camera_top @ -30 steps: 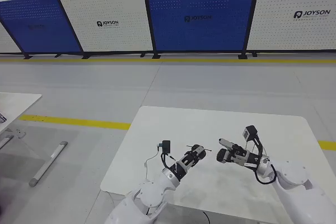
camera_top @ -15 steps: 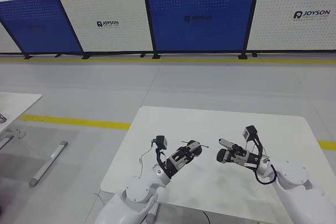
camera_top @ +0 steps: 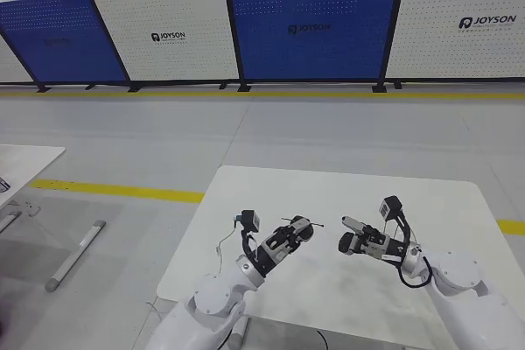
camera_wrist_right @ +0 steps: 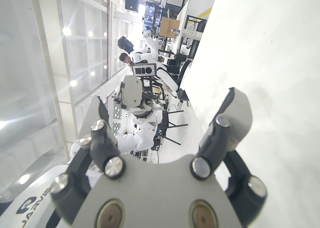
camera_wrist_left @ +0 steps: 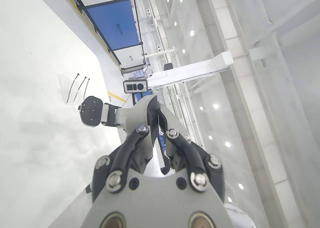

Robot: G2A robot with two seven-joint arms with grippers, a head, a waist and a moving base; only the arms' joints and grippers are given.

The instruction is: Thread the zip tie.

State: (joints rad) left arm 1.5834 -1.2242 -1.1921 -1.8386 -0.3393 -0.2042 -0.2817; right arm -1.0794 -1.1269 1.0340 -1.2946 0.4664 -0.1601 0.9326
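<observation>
The table (camera_top: pixel 350 188) is white, zip ties (camera_wrist_left: pixel 79 89) black, floor line (camera_top: pixel 114 190) yellow, panels (camera_top: pixel 311 39) blue and white.

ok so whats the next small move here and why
Probably ease the right gripper toward the end of the zip tie that pokes out toward it, then close on that end. The left gripper is shut on the tie above the table, while the right one is open, empty and apart from it, so threading likely needs that second hold first.

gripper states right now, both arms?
Left gripper: closed on the zip tie.
Right gripper: open, holding nothing.
</observation>
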